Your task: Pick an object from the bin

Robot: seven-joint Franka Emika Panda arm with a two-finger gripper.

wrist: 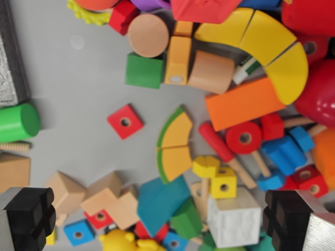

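Jaws [159, 217] spread wide and holding nothing: my two black fingers [29, 214] show at the near corners of the wrist view, one at its left, one at its right, with a crowd of toys between them. I hang over the bin, whose grey floor [78, 83] is bare on the left and packed on the right.

No piece is chosen for me, so the job now is to choose well. Directly between my fingers lie a teal block [159, 201], a white cube [234, 218], a small yellow nut [224, 183] and a yellow figure [123, 241], all touching or overlapping. Closing there would likely catch two things at once or wedge a finger on a neighbour.

The red square [125, 121] with a hole is the best bet, I judge. It lies flat and alone on the floor, well apart from the green block [144, 71] farther off and just left of the yellow-and-green arc [175, 146]. It looks thin, though, so I would have to go right down to the floor and grip its edges squarely.

The green cylinder [18, 121] at the far left is hemmed in between a dark grey brick and a ridged dowel, and it lies on its side and may roll away from one finger.

I would shift left and farther out until the red square is centred, turn so my fingers face two flat sides, then descend straight and close slowly.
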